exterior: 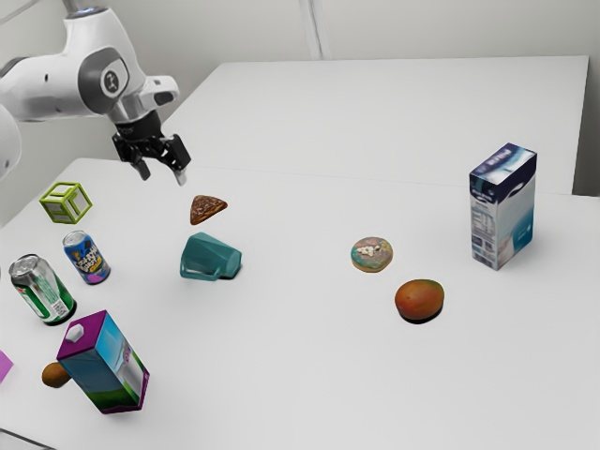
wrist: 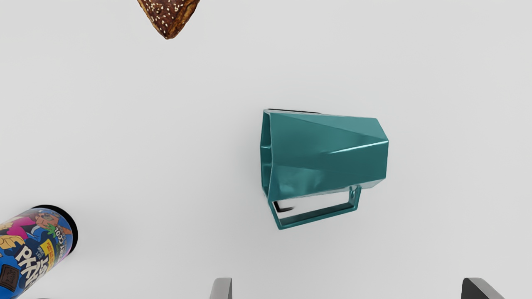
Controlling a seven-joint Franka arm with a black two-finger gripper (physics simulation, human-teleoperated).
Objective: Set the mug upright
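The teal mug (exterior: 211,256) lies on its side on the white table, its handle pointing toward the exterior view's near side. Above and behind it, toward the exterior view's upper left, hangs the black gripper (exterior: 162,175), well clear of the mug. In the wrist view the mug (wrist: 328,153) shows its open mouth on the side nearer the blue can, with its handle toward the fingers. The gripper (wrist: 347,288) is open there, its two tips far apart and nothing between them.
A brown pastry (exterior: 207,209) lies close behind the mug. Toward the exterior view's left stand a blue can (exterior: 87,258), a green can (exterior: 42,290), a green cube (exterior: 66,202) and a carton (exterior: 104,364). A donut (exterior: 372,254), a mango (exterior: 419,300) and a box (exterior: 503,206) are farther right.
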